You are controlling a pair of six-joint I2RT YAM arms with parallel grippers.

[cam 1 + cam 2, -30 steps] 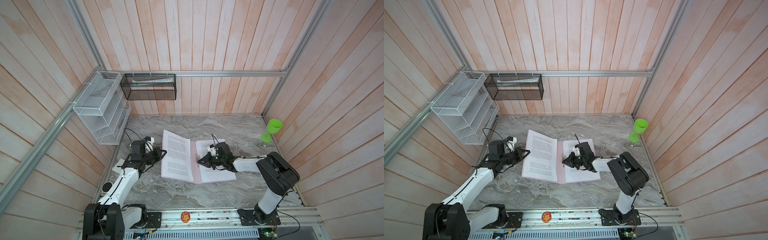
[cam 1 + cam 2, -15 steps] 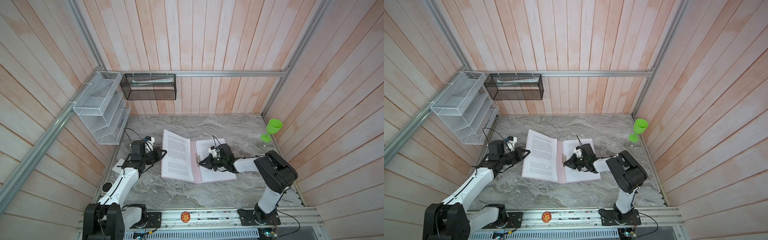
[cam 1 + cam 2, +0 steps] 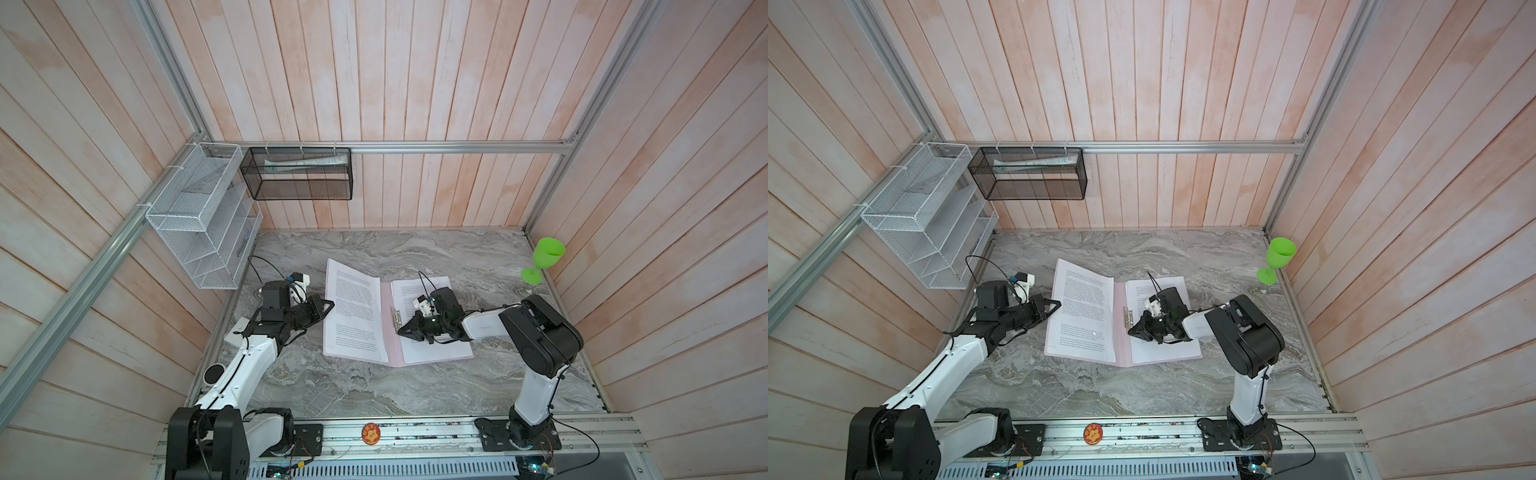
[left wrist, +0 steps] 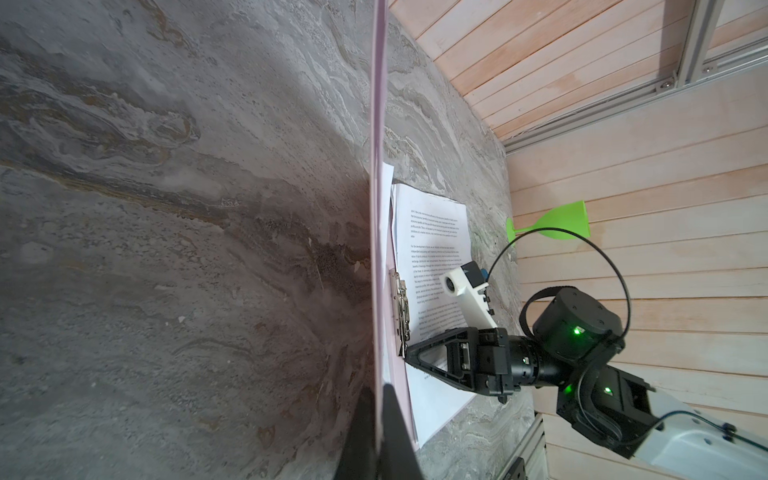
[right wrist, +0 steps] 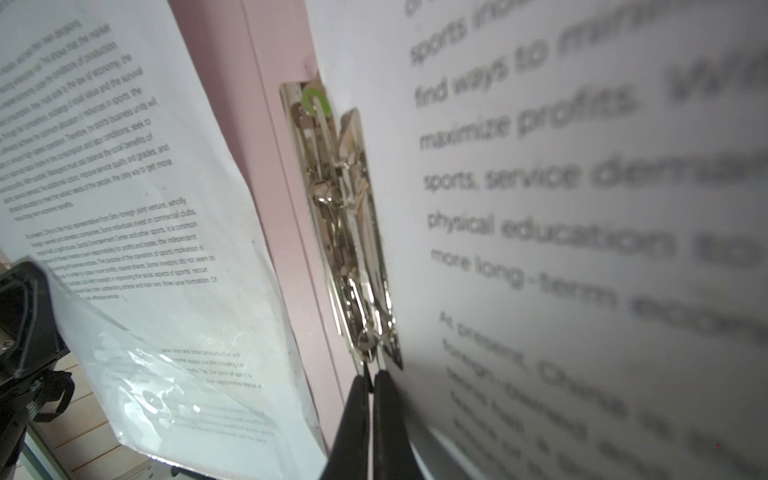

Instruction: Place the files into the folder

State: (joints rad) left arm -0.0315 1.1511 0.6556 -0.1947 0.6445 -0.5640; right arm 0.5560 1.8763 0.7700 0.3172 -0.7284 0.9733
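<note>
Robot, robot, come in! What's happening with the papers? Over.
Left gripper: jaws shut on folder cover edge. Right gripper: jaws shut at metal clip. Files on both flaps; nothing blocking.

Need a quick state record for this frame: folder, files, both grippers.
folder: open on the table, left cover lifted
left gripper: shut on that cover's outer edge
right gripper: shut, tips at the clip end; pinch unclear
files: one sheet on each half
green goblet: upright, far right of table
</note>
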